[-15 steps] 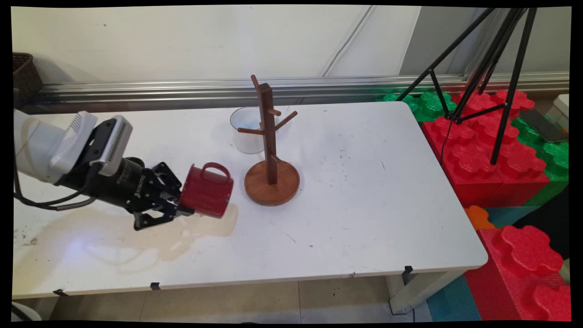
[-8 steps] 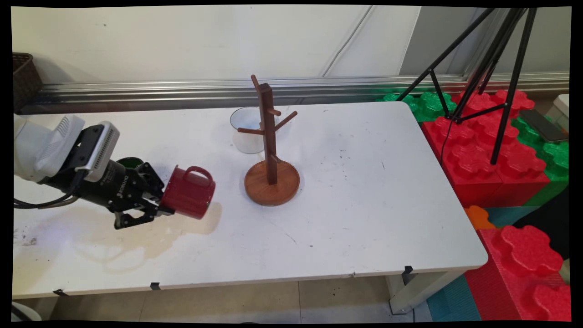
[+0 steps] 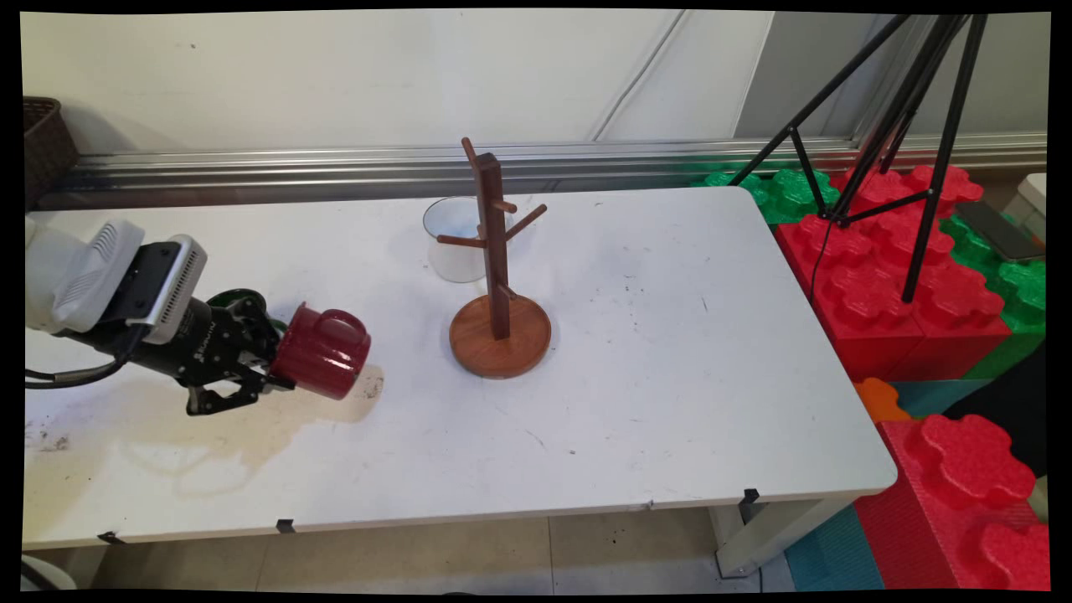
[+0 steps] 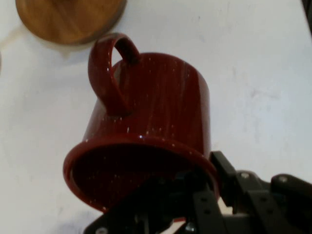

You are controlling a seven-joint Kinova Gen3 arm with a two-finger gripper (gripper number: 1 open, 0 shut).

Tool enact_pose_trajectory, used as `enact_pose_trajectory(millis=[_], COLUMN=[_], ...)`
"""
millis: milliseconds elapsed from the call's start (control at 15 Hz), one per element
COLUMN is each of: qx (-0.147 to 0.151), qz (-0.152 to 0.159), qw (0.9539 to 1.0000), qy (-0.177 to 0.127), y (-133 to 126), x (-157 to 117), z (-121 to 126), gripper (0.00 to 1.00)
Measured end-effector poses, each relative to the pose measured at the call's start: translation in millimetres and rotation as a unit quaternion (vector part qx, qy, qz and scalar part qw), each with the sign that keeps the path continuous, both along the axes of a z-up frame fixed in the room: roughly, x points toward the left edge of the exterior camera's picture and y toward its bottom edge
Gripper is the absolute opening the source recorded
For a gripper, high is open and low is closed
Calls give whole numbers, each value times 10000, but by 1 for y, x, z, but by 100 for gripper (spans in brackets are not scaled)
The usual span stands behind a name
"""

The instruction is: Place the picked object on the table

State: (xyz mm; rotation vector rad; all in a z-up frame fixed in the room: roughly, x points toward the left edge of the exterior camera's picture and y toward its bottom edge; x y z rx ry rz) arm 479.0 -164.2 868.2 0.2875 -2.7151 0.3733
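One dark red mug (image 3: 322,362) was pinched by its rim in the black tool (image 3: 266,366), one finger inside the mouth and the other outside the wall, as the hand view showed. The mug (image 4: 146,141) lay on its side in the air just above the white worktop (image 3: 653,352), its base pointing away from the tool and its handle (image 4: 108,73) turned upward. Straight ahead of the tool, beyond the mug's base, stood a wooden mug tree (image 3: 496,268) on a round wooden base (image 4: 68,19), apart from the mug and bare of cups. Farther ahead and behind the tree's post sat a clear glass cup (image 3: 450,239). Behind the tool's wrist a dark green round object (image 3: 236,298) showed only in part, too hidden to identify. Beneath the tool and the mug a pale brownish shadow fell on the worktop. Well beyond the tree, off the worktop's far end, red and green toy blocks (image 3: 904,285) were stacked under a black tripod (image 3: 904,126).
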Motion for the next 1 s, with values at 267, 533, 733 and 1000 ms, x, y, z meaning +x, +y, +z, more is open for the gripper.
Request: enact_pose_trajectory(millis=[267, 533, 733, 1000], qx=[-98, -163, -205, -229], qz=[-96, -177, -219, -291], qw=[9993, 9977, 9965, 9950], qy=[-356, -638, -780, -927], y=[-2, -5, -6, -8], x=[10, 15, 16, 16], z=[-5, -14, -19, -27], gripper=[0, 0, 0, 0])
